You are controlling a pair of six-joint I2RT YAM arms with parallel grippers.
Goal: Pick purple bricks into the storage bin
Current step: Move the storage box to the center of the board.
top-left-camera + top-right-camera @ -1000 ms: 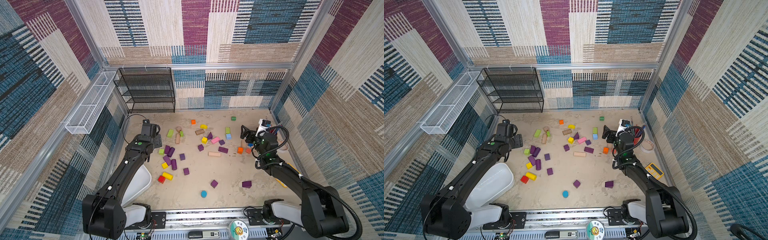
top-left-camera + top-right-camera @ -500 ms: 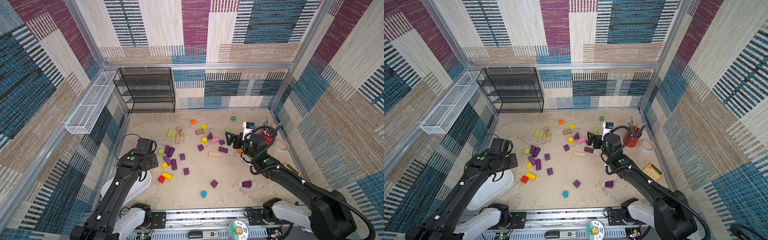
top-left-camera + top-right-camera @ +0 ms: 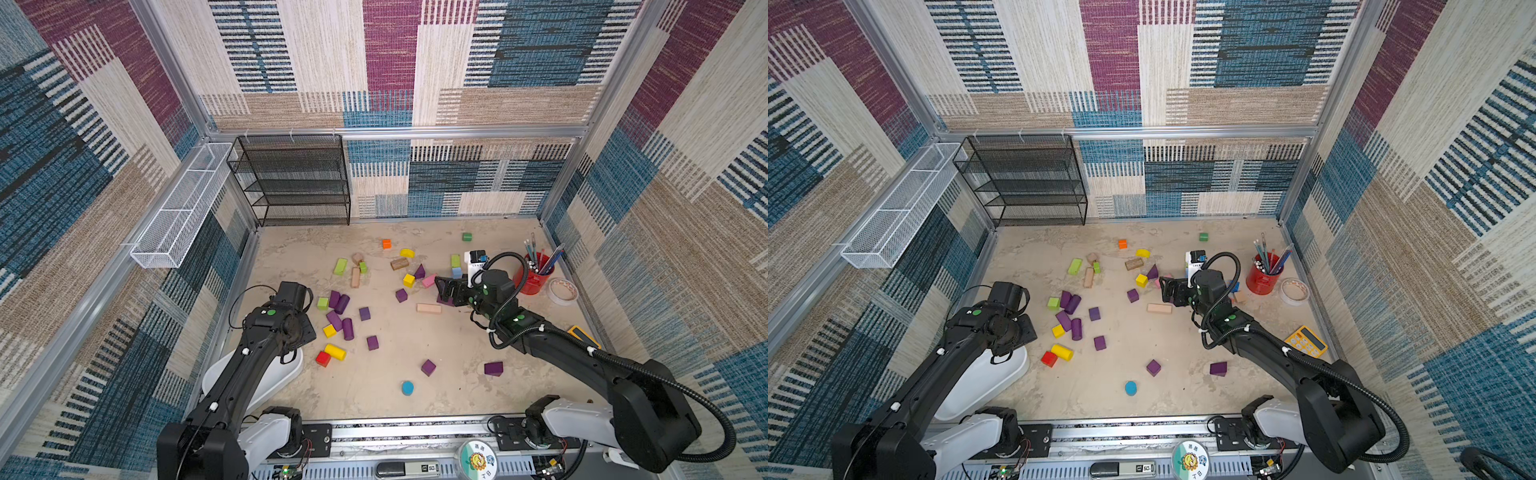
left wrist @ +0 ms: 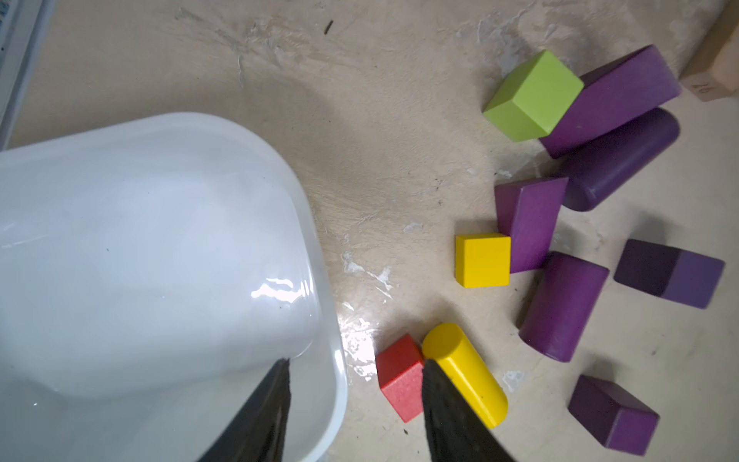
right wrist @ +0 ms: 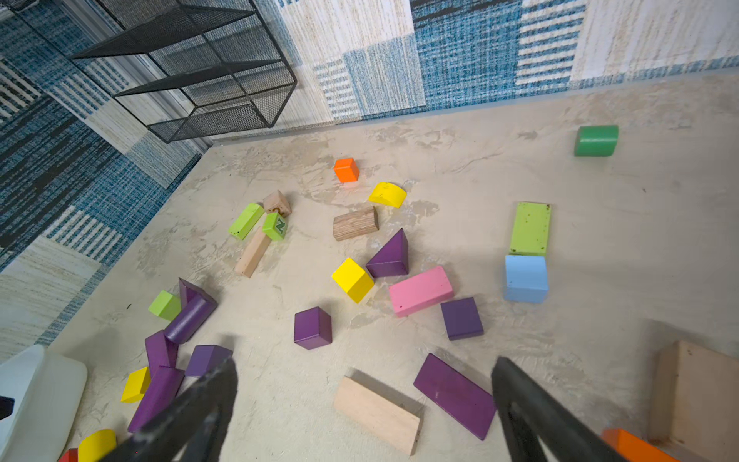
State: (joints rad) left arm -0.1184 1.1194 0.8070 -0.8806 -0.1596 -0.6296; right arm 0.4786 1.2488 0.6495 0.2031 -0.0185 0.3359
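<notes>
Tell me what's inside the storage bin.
The storage bin shows only bare white floor. The left tool covers one corner, and the rest lies outside the wrist view.

Twelve purple bricks (image 3: 364,313), four yellow blocks (image 3: 335,351), five green blocks (image 3: 340,266), one pink bar (image 5: 420,291), one red cube (image 3: 323,358), one storage bin (image 4: 160,240)

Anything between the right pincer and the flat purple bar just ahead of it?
Nothing visible does. The purple bar lies flat just ahead of the open right pincer. A plain wooden bar lies beside it, apart, and might get caught too.
</notes>
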